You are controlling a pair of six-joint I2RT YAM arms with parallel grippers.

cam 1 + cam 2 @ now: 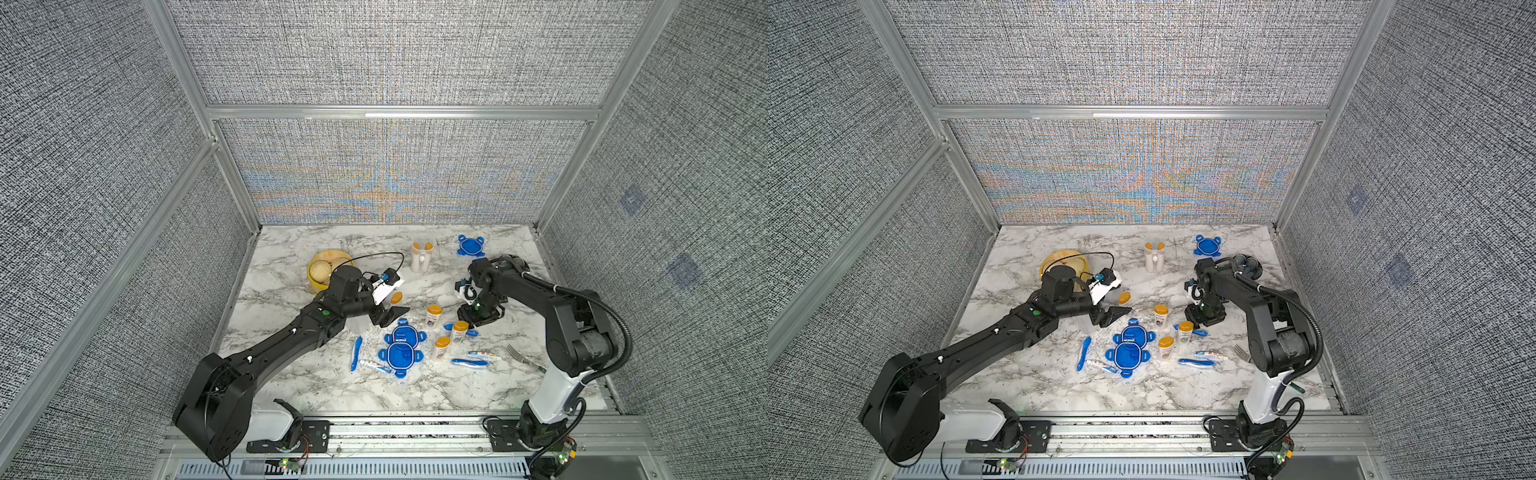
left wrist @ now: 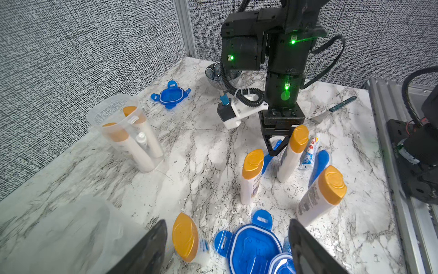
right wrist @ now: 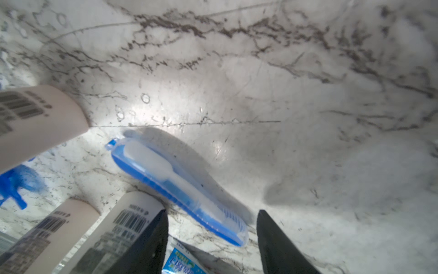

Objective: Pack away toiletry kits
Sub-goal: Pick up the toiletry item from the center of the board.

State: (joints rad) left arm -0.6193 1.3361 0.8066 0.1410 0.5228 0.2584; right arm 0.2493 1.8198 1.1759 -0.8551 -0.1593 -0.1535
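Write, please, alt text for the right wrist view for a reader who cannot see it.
The right gripper, fingers apart, hangs over a blue toothbrush in a clear wrapper lying flat on the marble table. Three white bottles with barcodes stand beside it, and the corner of a toothpaste tube shows between the fingers.

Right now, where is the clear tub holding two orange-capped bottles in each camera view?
In a top view: clear tub far back, centre.
In a top view: clear tub far back, centre.
Left wrist: clear tub by the wall.
Right wrist: not in it.
Landmark: lone blue lid beside it.
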